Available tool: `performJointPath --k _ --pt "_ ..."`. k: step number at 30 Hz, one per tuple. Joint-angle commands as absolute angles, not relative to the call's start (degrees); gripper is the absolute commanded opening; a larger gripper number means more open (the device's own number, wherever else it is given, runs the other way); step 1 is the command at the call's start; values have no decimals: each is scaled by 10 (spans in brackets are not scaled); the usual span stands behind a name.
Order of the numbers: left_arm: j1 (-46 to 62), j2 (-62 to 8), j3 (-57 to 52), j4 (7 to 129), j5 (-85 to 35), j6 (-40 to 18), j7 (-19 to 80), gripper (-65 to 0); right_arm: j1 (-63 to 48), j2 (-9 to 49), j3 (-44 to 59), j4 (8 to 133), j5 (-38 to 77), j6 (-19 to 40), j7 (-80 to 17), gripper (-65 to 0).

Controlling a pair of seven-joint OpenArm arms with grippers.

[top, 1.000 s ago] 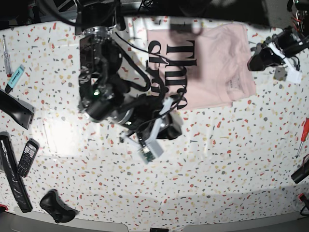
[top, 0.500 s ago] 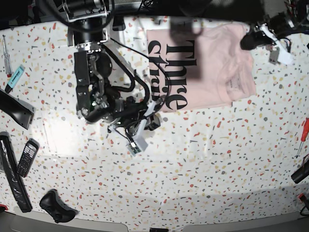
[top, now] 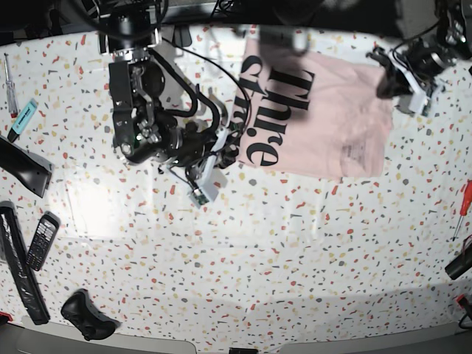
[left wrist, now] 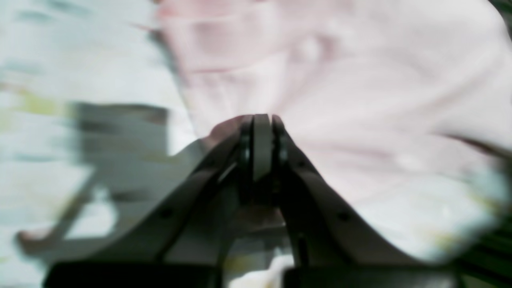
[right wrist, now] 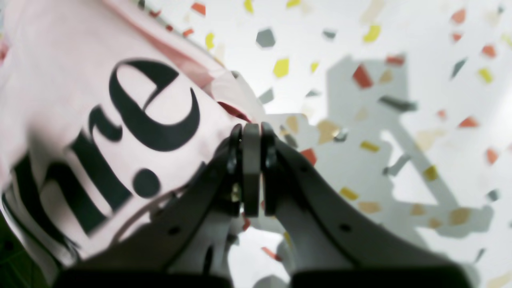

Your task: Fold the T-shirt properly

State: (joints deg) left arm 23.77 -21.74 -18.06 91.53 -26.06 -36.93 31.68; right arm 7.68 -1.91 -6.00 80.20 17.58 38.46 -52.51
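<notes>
Base view: right end effector (top: 221, 144) pinched tight at T-shirt (top: 324, 110) near corner on tabletop (top: 295, 243); whether cloth is caught, can't tell. Left end effector (top: 394, 74) closed at far edge. Keep both arms level w/ even tension so fold lands square.

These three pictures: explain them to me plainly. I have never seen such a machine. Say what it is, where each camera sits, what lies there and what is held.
It is a robot with two arms over a speckled white terrazzo table. The base view looks straight down; the other two cameras ride on the wrists, behind the jaws. A folded pale pink cotton T-shirt with black lettering lies near the far edge. The right gripper sits at its lettered edge, the left gripper over its plain side. Both jaws are shut; whether they pinch cloth is unclear. A black remote control lies at one side.
</notes>
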Motion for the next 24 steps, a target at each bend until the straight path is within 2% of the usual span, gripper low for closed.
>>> performJointPath --k 1,8,12,18,21,24 --pt "226 -233 -185 915 -269 -368 296 -650 80 -20 -62 813 192 400 -517 -650" --pt "120 -245 -183 814 -270 -366 243 -650 30 -21 -127 845 216 400 -514 -650" --pt "84 -256 -183 798 -292 -366 268 -650 15 -21 -185 860 209 400 -499 -650" --pt "121 -323 -184 885 -407 -366 356 -650 39 -21 -161 879 207 400 -475 -650" --pt "165 -341 -202 925 -406 -329 357 -650 57 -21 -132 879 207 400 -480 -650" --pt "213 -340 -231 938 -406 -325 369 -650 66 -21 -108 879 207 400 -483 -650"
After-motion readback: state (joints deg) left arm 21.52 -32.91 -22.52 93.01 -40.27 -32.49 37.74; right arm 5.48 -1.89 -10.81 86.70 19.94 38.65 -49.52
